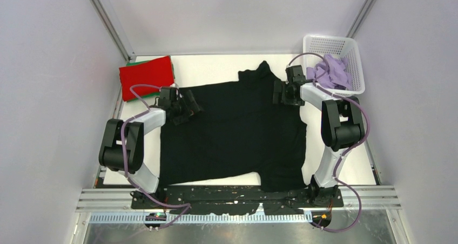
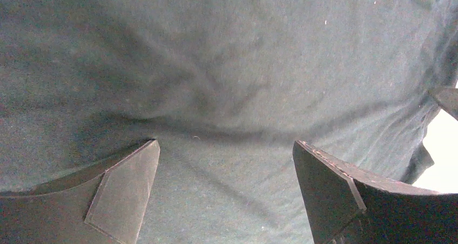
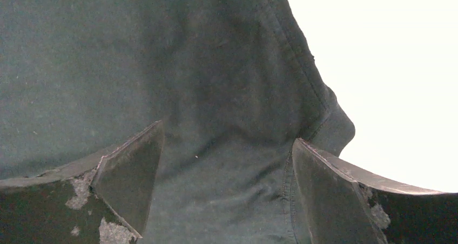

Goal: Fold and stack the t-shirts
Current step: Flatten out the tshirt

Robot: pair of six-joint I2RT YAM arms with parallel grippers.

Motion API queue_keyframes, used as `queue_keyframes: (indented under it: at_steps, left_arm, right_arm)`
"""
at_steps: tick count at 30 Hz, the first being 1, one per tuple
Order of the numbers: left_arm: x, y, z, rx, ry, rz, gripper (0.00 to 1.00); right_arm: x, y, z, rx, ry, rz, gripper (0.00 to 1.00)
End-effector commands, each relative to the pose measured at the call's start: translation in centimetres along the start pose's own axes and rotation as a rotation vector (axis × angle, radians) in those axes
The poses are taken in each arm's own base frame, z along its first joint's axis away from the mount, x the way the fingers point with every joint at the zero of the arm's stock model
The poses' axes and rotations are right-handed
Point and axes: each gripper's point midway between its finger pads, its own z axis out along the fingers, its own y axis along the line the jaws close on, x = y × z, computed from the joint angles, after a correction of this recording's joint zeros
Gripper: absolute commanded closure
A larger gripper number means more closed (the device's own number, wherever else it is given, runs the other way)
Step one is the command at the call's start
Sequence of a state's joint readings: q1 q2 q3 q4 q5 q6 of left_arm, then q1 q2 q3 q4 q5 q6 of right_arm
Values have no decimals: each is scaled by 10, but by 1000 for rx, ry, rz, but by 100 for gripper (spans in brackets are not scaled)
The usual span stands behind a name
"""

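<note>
Looking from above, black t-shirt [image 1: 237, 130]: was spread mostly flat over the middle of the white table [image 1: 216, 66], its near edge close to the arm bases, with one flap pointed toward the far side.
Top view, folded pile: a red t-shirt [image 1: 147, 76] was laid at the far left corner on a green t-shirt [image 1: 137, 62], of which only a thin edge was shown.
Top view, lavender t-shirt [image 1: 332, 74]: was heaped in the white basket [image 1: 329, 40] at the far right corner.
Top view, left gripper [image 1: 186, 108]: was lowered over the left side of the black t-shirt.
Top view, right gripper [image 1: 282, 92]: was lowered over the far right part of the black t-shirt, just beside the basket.
Left wrist view, left gripper: its fingers [image 2: 124, 195] were spread wide and nothing was clamped between them; wrinkled dark cloth filled the gap and nearly the whole view.
Right wrist view, right gripper: the fingers were likewise spread wide with nothing gripped; dark cloth with a stitched hem [image 3: 302, 66] was seen between them, and bare table was seen to the right.
</note>
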State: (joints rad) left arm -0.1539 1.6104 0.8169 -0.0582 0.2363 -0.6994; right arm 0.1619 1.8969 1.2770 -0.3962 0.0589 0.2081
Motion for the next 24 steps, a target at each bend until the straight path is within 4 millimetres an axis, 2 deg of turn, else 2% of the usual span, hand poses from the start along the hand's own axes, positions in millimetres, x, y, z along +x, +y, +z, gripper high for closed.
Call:
queue_keyframes:
  at_steps: [1, 4, 5, 6, 10, 11, 12, 13, 15, 18, 20, 21, 24]
  left_arm:
    - [-12, 7, 17, -42, 15, 3, 0]
    - [-32, -2, 24, -39, -16, 15, 0]
    - [-38, -3, 27, -46, -24, 20, 0]
    - [-44, -5, 30, -54, -23, 23, 0]
    - [-51, -15, 28, -43, -14, 26, 1]
    - [-50, -16, 24, -31, -21, 26, 0]
    - [-45, -15, 19, -28, -24, 24, 0]
    - [-41, -15, 13, -23, -28, 26, 0]
    - [-35, -20, -7, -2, -48, 38, 1]
    - [-11, -19, -29, -16, -59, 72, 0]
    - [6, -13, -39, -66, -72, 74, 0]
    - [17, -8, -42, -94, -75, 76, 0]
    - [51, -8, -44, -92, -30, 89, 0]
  right_arm:
    - [-11, 17, -36, -49, -91, -55, 5]
    - [-6, 25, -54, -48, -124, -90, 5]
    - [4, 32, -56, -52, -112, -111, 5]
    - [4, 34, -63, -41, -131, -121, 5]
    - [27, 49, -77, -11, -131, -145, 5]
    - [40, 56, -77, -28, -110, -138, 5]
    - [46, 63, -79, -59, -102, -134, 5]
    - [60, 71, -78, -81, -79, -138, 5]
    - [80, 86, -80, -131, -55, -161, 5]
    - [103, 99, -87, -162, -24, -186, 5]
    - [121, 94, -87, -154, 5, -173, 5]
    - [124, 93, -90, -155, 3, -158, 5]
    - [146, 82, -89, -142, 41, -113, 5]
